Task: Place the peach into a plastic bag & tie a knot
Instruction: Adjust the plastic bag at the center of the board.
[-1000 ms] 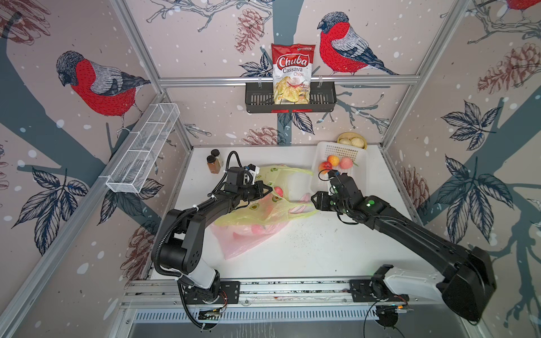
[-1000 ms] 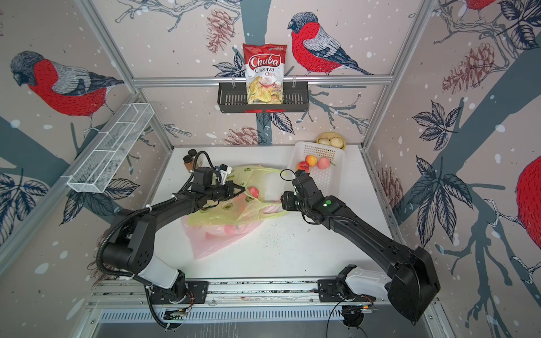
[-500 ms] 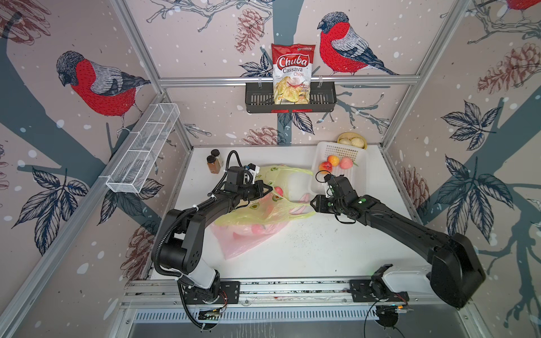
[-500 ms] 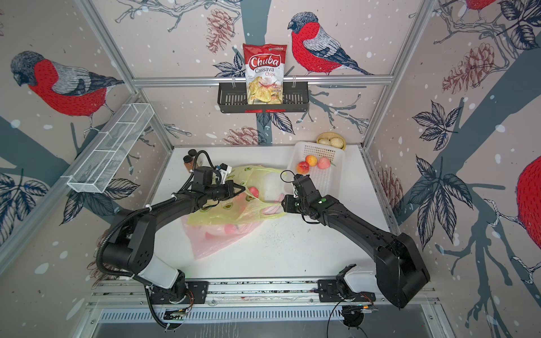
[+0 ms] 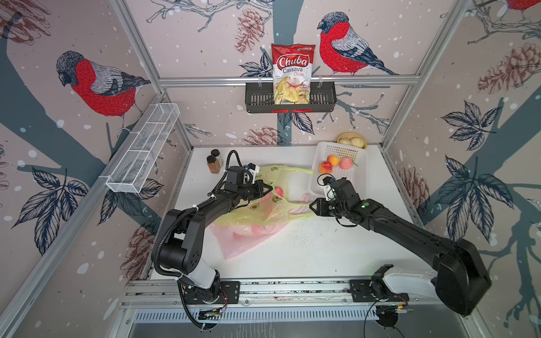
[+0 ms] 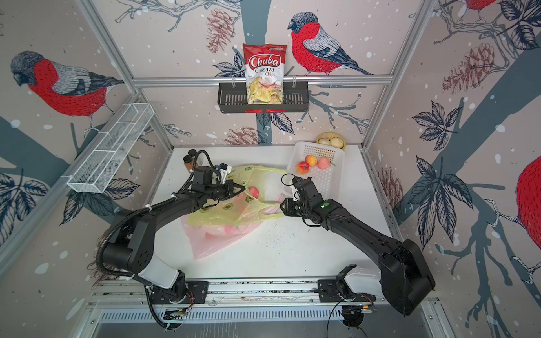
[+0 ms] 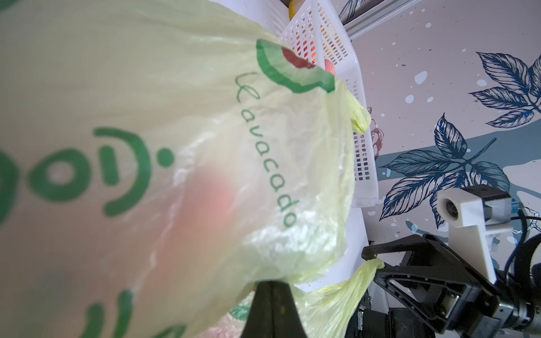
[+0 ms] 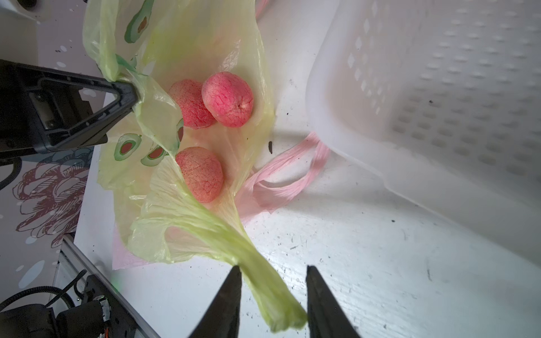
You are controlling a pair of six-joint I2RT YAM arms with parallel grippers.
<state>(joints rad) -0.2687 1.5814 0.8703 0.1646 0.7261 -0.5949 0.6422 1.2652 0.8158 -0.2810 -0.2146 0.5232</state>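
Now, at the tabletop rig: the left gripper (image 5: 267, 188) is clenched on one side of the mouth of the yellow-green bag (image 5: 263, 212), holding it up off the table (image 5: 307, 251). Three peaches (image 8: 227, 99) lie inside the bag (one partly veiled by the film), so the loading half of the job looks done.

The right gripper (image 8: 272, 267) straddles the bag's other handle (image 8: 228, 237). Its fingers stand apart with the twisted strip between them, touching one finger but not pinched from both sides.

Three spare fruits (image 5: 333, 164) sit in the white basket (image 5: 358, 178) at the far right. A pink bag (image 5: 243, 244) lies flattened under the yellow one.

What is left, by my reckoning, is the whole knot. The right fingers must close on that handle, then the two handles have to be crossed, looped and pulled tight. No crossing or loop shows anywhere yet.
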